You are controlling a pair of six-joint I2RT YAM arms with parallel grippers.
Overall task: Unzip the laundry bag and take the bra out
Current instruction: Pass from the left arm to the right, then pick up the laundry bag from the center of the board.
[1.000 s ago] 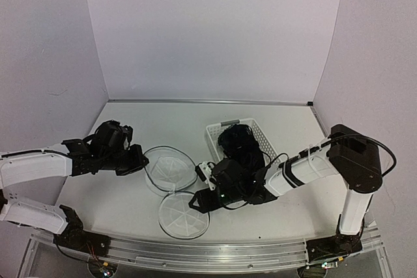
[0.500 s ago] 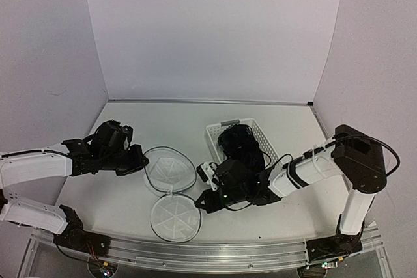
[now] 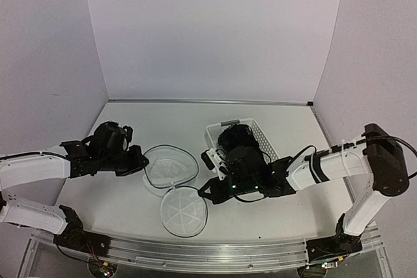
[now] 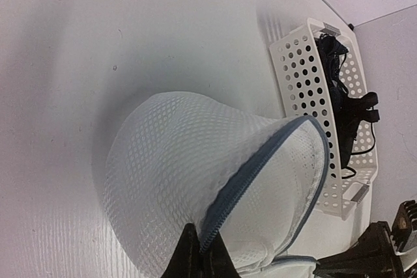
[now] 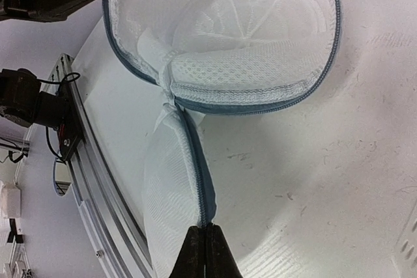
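Nearest, a round lid flap is held up off the desk by its edge. The right end effector is clamped shut on the flap's blue zipper edge, a pinch only the right wrist view makes plain. Just behind, the laundry bag gapes open. The left end effector is closed on its zip rim, seen clearly only from the left wrist. Farther right, the white perforated basket holds the bra. Since a second ago, the right arm has mostly risen.
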